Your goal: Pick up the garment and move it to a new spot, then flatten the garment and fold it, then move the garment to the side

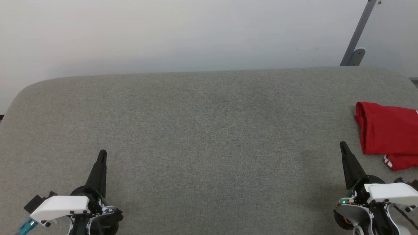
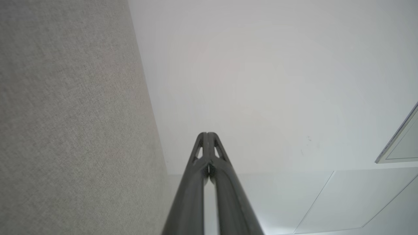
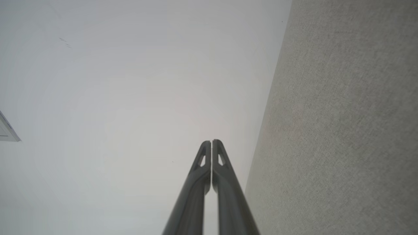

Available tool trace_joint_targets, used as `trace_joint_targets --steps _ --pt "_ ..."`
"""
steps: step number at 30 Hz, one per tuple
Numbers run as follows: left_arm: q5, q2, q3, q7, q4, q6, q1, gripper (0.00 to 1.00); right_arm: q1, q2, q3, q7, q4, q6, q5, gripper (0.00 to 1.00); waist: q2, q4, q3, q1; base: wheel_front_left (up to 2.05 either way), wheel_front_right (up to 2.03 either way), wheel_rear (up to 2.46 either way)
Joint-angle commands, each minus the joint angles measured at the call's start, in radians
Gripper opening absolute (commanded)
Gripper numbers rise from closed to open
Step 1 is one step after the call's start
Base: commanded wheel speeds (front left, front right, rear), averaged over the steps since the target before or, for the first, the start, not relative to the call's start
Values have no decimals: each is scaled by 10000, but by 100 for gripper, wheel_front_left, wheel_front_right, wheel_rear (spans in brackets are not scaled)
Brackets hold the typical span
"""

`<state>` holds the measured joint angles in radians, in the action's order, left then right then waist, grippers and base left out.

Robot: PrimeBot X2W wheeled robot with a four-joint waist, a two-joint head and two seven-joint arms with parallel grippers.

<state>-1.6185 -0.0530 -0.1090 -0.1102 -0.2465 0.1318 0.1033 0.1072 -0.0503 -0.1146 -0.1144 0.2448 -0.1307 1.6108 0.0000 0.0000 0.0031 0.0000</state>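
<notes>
The garment, red with a bit of white-and-red trim at its lower corner, lies folded at the right edge of the head view on the grey fabric surface. My right gripper stands shut at the lower right, just left of the garment and apart from it, holding nothing. At the lower left my left gripper is shut and empty too. In the wrist views the left gripper and the right gripper have their fingers pressed together, pointing at a pale wall.
The grey surface ends in a rounded far edge against a white wall. A grey metal strut leans at the back right. The left wrist view has a window frame corner at its right.
</notes>
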Motion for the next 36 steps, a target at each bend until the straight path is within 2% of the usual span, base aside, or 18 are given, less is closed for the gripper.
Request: trace_joint_targets --steps 1,36 --pt "39 12 -37 -40 0 -22 125 0 45 2 12 -25 8 0 40 0 0 0 0 0 0 0 0" --pt "59 24 -57 -62 -1 -22 129 0 45 2 14 -23 8 0 41 0 0 0 0 0 0 0 0"
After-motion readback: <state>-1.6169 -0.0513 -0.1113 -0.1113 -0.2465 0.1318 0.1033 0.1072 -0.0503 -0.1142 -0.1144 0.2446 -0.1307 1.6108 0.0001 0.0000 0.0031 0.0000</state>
